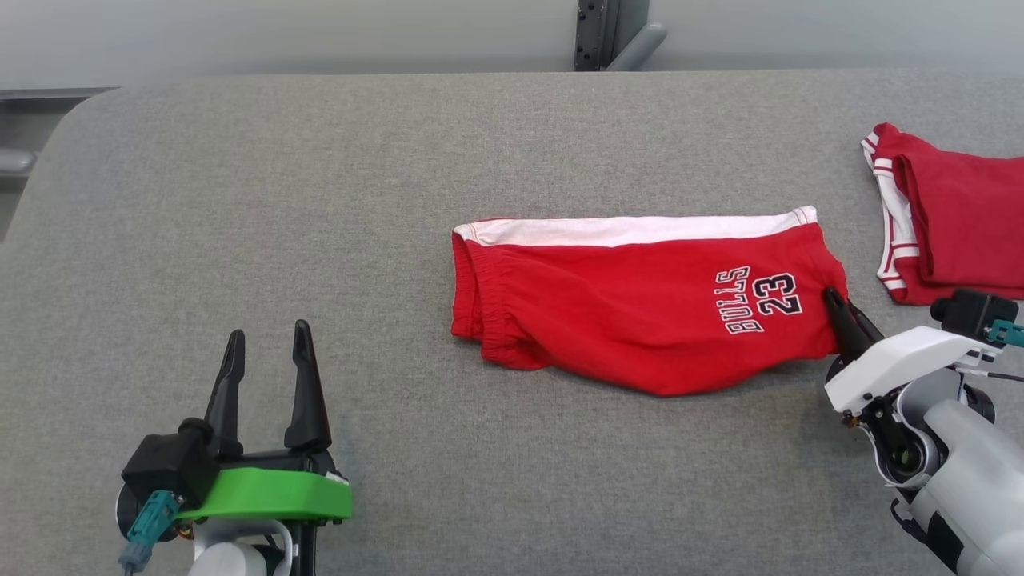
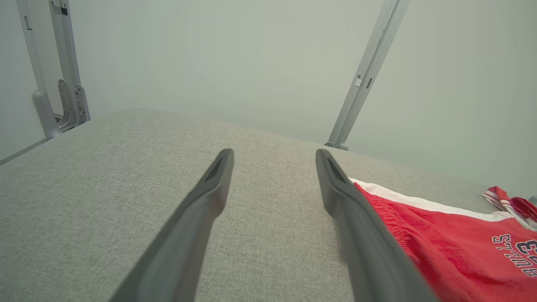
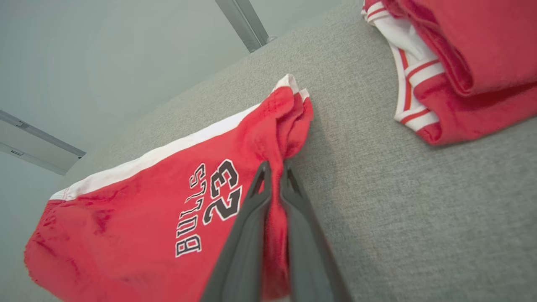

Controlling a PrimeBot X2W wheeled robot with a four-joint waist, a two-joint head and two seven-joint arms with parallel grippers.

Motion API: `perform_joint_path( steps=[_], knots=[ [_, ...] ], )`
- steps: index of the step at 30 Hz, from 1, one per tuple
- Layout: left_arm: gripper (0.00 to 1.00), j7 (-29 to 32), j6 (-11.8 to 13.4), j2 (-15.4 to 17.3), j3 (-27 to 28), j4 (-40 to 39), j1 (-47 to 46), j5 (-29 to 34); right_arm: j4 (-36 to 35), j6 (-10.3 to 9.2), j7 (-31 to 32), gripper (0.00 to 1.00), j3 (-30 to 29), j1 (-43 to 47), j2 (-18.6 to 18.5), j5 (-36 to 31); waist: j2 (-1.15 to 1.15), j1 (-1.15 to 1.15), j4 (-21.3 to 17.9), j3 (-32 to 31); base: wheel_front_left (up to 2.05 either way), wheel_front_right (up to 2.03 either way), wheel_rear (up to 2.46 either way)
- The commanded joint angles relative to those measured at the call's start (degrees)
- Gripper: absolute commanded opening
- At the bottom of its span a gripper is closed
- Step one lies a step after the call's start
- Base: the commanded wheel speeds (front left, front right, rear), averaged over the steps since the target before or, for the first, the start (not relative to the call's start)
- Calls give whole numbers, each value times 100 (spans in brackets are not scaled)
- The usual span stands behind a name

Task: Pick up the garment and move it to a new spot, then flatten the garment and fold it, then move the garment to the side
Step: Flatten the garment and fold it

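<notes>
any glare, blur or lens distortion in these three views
Head view: soft even light, no glare, print on the red shorts sharp, faint shadow under their near edge. Left wrist view: wide-angle bend, the metal post leans, the left gripper goes soft near the lens. Right wrist view: tilted, right gripper blurs toward the bottom edge.

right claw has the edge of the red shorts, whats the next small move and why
Probably drag the shorts a little toward the robot's right, low over the table. They lie folded, the right claw is shut on their right edge, the left claw stands open and apart, and another red garment lies on that side.
</notes>
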Motion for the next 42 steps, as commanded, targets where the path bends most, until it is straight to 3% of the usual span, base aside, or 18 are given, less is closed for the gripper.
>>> perform_joint_path(
  steps=[1, 11, 21, 28, 42],
  knots=[
    [100, -1, 1, 16, 3, 9, 101, 41, 9, -5, -27, 0, -44, 69, -4, -64, 38, 0, 28, -41, 0, 0, 0],
    [100, -1, 19, 15, -20, 29, 209, -18, -286, -4, 68, 0, 16, -360, 234, -513, 38, 0, 254, -213, 0, 0, 0],
    [100, -1, 33, 13, -97, 15, 189, -84, -819, -4, 427, 0, 366, -798, 1006, -961, 38, 0, 632, -193, 0, 0, 0],
    [100, -1, 66, 13, -213, 37, 90, -176, -652, -4, 689, 0, 668, -899, 1550, -1131, 38, 0, 971, -108, 0, 0, 0],
    [100, -1, 125, 12, -262, 42, -6, -262, 123, -3, 675, 0, 1021, -1102, 1858, -1401, 38, 0, 1193, 24, 0, 0, 0]
  ],
)
